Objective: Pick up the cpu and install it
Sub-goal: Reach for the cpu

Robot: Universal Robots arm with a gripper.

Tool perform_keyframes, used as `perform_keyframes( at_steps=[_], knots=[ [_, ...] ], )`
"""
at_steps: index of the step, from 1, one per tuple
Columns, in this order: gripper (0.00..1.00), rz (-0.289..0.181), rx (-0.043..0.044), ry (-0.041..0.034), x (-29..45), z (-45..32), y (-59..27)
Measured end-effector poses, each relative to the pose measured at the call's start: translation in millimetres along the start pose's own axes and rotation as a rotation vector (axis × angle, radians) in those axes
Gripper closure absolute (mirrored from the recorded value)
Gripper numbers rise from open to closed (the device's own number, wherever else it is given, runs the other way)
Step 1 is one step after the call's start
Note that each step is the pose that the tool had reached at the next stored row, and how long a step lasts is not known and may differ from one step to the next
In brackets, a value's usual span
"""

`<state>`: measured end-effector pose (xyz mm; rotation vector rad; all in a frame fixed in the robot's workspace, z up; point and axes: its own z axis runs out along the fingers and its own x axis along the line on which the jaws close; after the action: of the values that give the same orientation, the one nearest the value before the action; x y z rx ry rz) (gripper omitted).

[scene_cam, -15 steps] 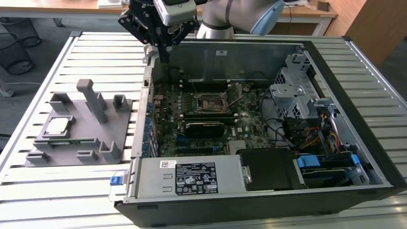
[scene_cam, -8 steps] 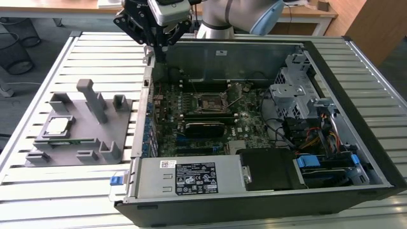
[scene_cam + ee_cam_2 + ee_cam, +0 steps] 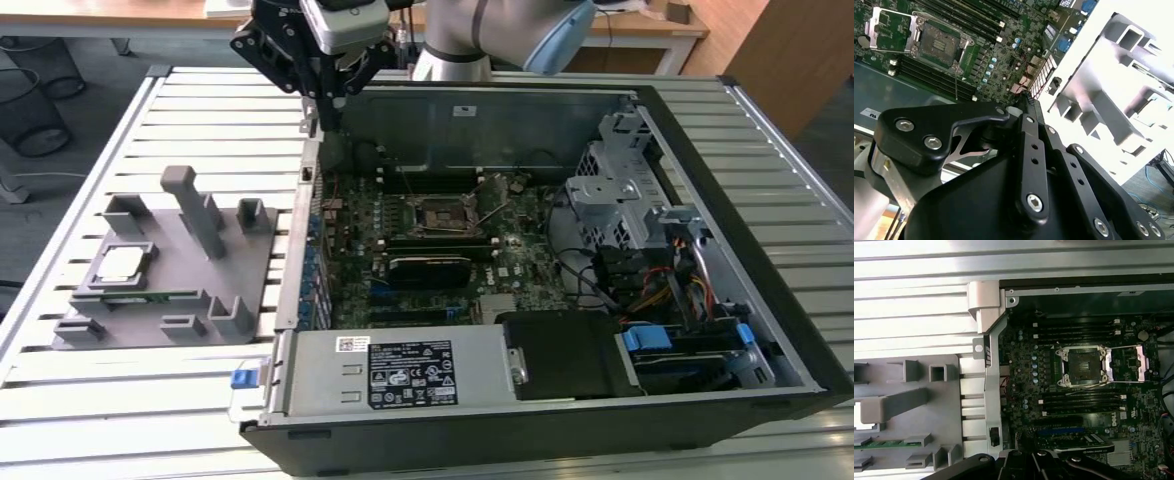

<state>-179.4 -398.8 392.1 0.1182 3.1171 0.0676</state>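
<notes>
My gripper (image 3: 1028,102), its black links crowding the second wrist view, hangs closed and empty above a wall of the open computer case (image 3: 534,440). At the exterior view's left, the cpu (image 3: 123,263) lies flat in a grey holder (image 3: 200,290), silver top up and thin tan rim showing, seemingly parked for an easy grab. Rightward, the motherboard socket (image 3: 438,215) stands uncovered, its retaining frame swung aside, apparently ready to receive it.

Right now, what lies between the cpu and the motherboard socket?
In the exterior view, the gray holder's posts and the case wall separate the cpu from the socket.
</notes>
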Motion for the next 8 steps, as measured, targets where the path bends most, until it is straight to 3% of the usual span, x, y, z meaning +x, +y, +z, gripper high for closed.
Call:
perform_keyframes(
  at_steps=[8],
  knots=[
    [0.89,0.000,0.0001,0.0005,3.7,0.0,-0.2]
  ],
)
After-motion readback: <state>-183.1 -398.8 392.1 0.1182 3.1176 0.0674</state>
